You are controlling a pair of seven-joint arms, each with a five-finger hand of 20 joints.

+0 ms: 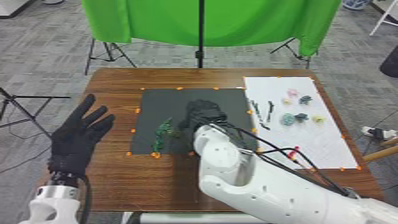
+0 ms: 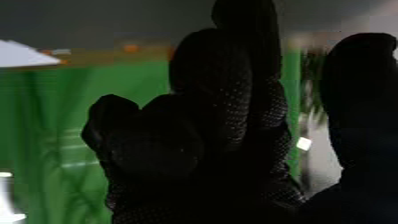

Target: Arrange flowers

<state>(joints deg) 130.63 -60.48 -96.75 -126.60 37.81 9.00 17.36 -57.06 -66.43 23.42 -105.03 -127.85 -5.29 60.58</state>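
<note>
A brown wooden table (image 1: 115, 82) carries a black sheet (image 1: 162, 102) beside a white sheet (image 1: 311, 145).

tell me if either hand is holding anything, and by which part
The black-gloved left hand holds nothing; whether the right hand holds anything can't be told.

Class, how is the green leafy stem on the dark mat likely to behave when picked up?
The green leafy stem looks slender, so it is probably light and may droop if lifted by one end. Its uneven, leafy outline should keep it from rolling easily if nudged.
</note>
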